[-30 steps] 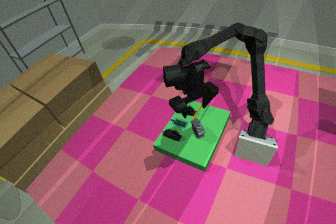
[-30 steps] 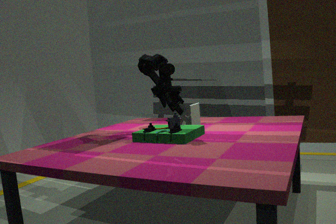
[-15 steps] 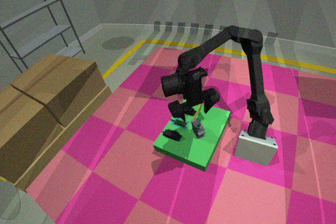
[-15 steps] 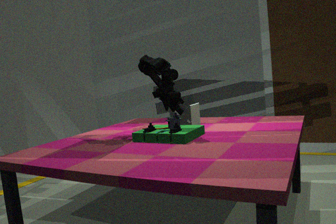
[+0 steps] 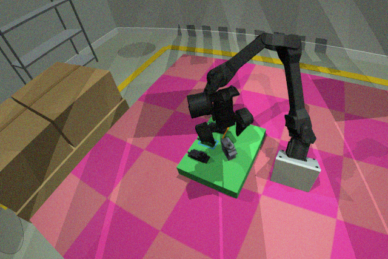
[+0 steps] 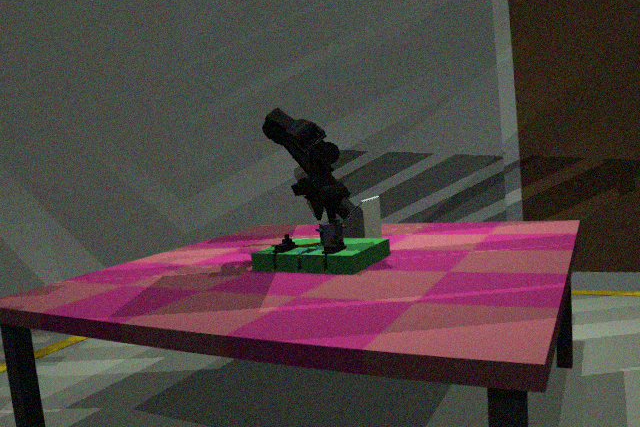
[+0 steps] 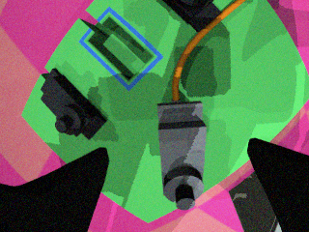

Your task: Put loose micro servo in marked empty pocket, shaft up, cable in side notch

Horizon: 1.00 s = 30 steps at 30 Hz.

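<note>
The loose grey servo [image 5: 228, 148] [image 6: 331, 236] [image 7: 182, 150] stands on the green deck [image 5: 220, 173] [image 6: 341, 263] [image 7: 130, 190], beside the pocket and outside it. Its shaft end shows toward the wrist camera. Its orange cable [image 5: 225, 133] [image 7: 178, 72] runs off past a dark servo. The pocket's blue outline [image 5: 214, 148] [image 7: 145, 72] surrounds an empty slot with a side notch. My gripper [image 5: 226, 139] [image 7: 181, 151] is open and empty, low over the deck; in the wrist view its fingers stand on either side of the loose servo, with gaps. Finger height relative to the servo is hard to tell.
One dark servo [image 5: 196, 156] [image 6: 285, 245] [image 7: 72, 106] sits in the deck on one side of the pocket, another [image 7: 193, 7] on the other side. The arm's grey base block [image 5: 294, 173] [image 6: 372, 218] stands beside the deck. Cardboard boxes [image 5: 59, 102] are at the left.
</note>
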### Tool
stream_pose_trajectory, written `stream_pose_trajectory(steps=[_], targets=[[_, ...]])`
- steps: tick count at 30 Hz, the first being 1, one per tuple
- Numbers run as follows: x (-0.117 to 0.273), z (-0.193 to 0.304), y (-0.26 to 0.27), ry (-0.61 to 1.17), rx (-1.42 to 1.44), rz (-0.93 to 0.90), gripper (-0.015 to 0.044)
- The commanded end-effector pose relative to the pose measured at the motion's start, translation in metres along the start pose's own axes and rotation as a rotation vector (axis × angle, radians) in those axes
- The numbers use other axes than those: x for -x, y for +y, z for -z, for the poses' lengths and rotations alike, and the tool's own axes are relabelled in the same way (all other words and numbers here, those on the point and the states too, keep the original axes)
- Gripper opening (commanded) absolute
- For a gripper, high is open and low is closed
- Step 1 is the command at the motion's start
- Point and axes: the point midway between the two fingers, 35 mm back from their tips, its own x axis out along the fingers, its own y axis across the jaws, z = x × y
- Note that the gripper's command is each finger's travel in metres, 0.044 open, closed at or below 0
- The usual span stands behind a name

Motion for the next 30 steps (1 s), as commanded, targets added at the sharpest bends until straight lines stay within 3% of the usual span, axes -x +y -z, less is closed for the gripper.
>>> stream_pose_trajectory(steps=[1, 8, 20, 26, 30], targets=[[-0.0087, 0.0014, -0.0018, -0.002, 0.012, 0.010, 0.0440], [-0.0174, 0.0014, -0.0021, -0.003, 0.012, 0.011, 0.0440], [-0.0174, 0.0014, -0.0021, -0.003, 0.012, 0.011, 0.0125], [-0.0174, 0.0014, -0.0021, -0.003, 0.012, 0.011, 0.0085], [-0.0099, 0.0013, -0.0017, -0.002, 0.012, 0.010, 0.0000]])
